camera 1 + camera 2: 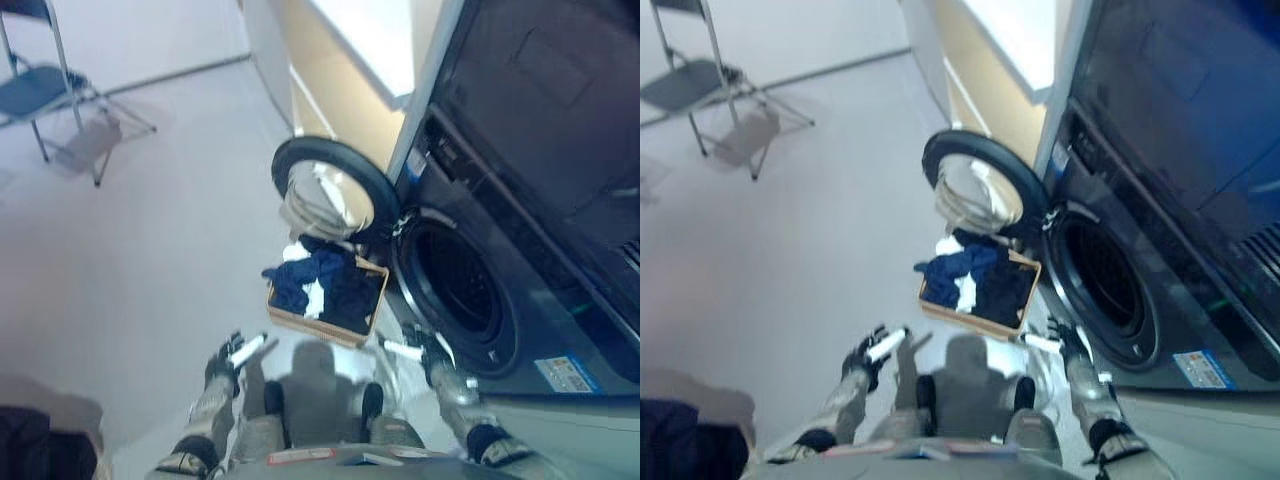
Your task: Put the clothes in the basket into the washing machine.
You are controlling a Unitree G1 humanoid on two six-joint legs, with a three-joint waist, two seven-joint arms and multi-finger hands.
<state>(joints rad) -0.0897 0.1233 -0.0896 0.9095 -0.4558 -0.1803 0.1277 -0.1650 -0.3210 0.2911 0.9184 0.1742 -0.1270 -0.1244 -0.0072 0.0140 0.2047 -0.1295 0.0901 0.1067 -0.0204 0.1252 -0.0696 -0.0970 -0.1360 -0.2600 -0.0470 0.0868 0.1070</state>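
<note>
A tan basket (285,318) sits on the floor in front of the washing machine (520,250), filled with dark blue and white clothes (322,280). The machine's round door (335,190) is swung open to the left, and the dark drum opening (458,285) shows. My left hand (232,360) is open and empty, low and left of the basket. My right hand (422,350) is open and empty, just right of the basket and below the drum opening. Both are apart from the basket.
A folding chair (45,85) stands at the far left on the pale floor. A beige wall and a white panel (370,50) lie beyond the machine. A dark object (40,445) lies at the bottom left.
</note>
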